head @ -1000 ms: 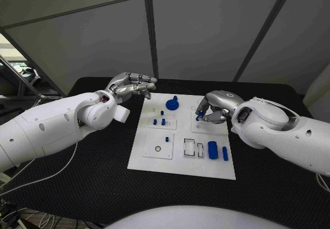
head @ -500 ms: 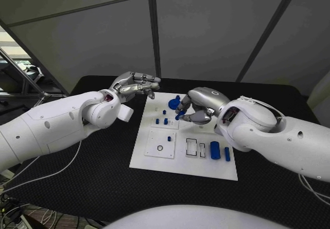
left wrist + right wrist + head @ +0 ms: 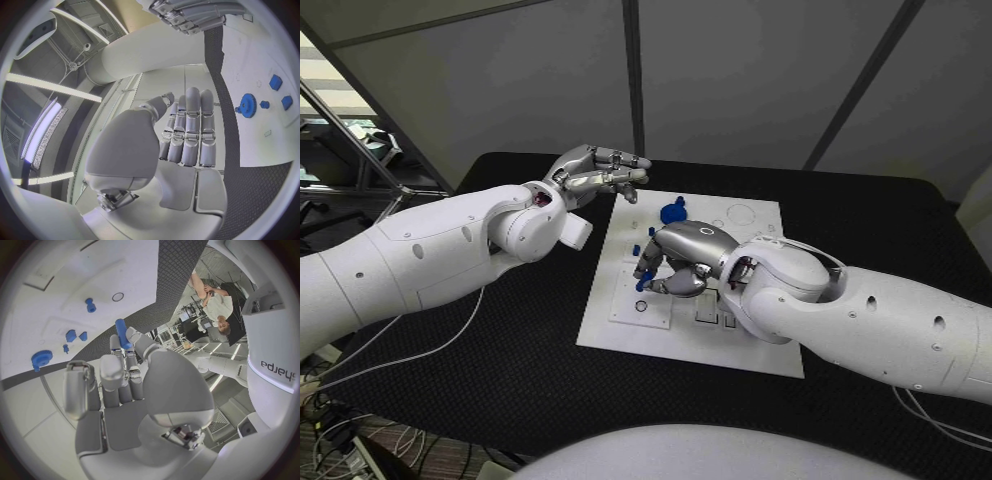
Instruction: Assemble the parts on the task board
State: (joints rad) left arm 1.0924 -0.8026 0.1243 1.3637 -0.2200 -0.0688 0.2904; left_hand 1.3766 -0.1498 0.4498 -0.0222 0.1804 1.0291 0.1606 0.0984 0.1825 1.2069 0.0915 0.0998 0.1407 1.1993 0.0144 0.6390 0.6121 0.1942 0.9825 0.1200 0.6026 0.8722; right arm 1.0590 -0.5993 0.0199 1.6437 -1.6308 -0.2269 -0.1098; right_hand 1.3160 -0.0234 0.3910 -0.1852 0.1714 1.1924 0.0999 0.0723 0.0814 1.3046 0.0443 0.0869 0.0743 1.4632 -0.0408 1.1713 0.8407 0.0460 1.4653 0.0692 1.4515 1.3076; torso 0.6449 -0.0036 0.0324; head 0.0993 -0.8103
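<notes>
Board (image 3: 759, 215) position: you see the flat white plate in the middle of the black table (image 3: 906, 215), its long sides running away from the robot. Dark woven mat lies open on every side of it, with the widest free strips to the left and right.

Right hand (image 3: 678, 268): it hangs over the board's left-centre area, reaching across from the right side. Its silver fingers are clamped on a short blue pin (image 3: 122, 333), a smooth cylinder pinched upright between thumb and fingertips. In the head view you see the pin (image 3: 645, 284) poking out below the hand, well above the board surface.

Left hand (image 3: 599, 173): it hovers above the table just off the board's far left corner, holding nothing. In the left wrist view its fingers (image 3: 190, 131) lie straight, side by side, not curled.

Parts on the board: a round blue gear (image 3: 672, 212) with a toothed rim sits near the far edge, between the two hands. Small blue blocks (image 3: 275, 82) lie near it. In the right wrist view a small blue peg (image 3: 90, 305) stands beside a thin dark ring (image 3: 117, 297) on the white surface
</notes>
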